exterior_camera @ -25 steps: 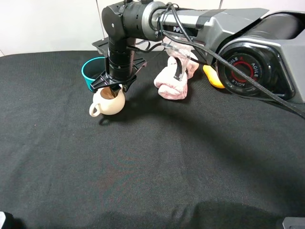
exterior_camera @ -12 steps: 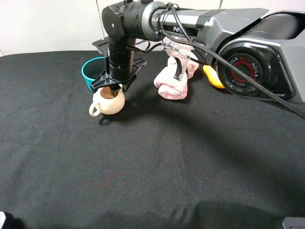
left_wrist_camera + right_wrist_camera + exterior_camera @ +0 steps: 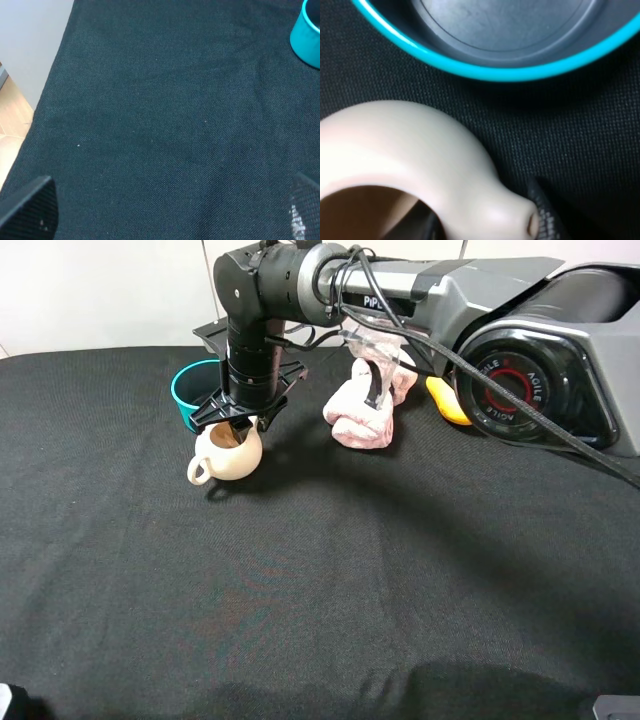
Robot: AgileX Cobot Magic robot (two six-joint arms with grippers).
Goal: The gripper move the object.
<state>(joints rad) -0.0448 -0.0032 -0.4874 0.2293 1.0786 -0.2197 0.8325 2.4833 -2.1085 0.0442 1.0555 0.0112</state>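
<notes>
The cream teapot (image 3: 228,452) stands on the black cloth at the back left, its handle pointing left. My right gripper (image 3: 238,426) comes straight down onto its brown mouth. In the right wrist view the teapot's rim (image 3: 420,150) fills the lower half. One black fingertip (image 3: 543,216) lies against the outside of the wall and a dark shape sits inside the mouth, so the jaws pinch the rim. My left gripper (image 3: 167,210) shows only as two fingertips far apart over bare cloth, open and holding nothing.
A teal saucepan (image 3: 192,388) stands just behind the teapot, close to the right gripper's fingers. To the right lies a pink rolled towel (image 3: 365,405), with an orange object (image 3: 446,400) beyond it. The cloth's left edge (image 3: 47,95) shows in the left wrist view.
</notes>
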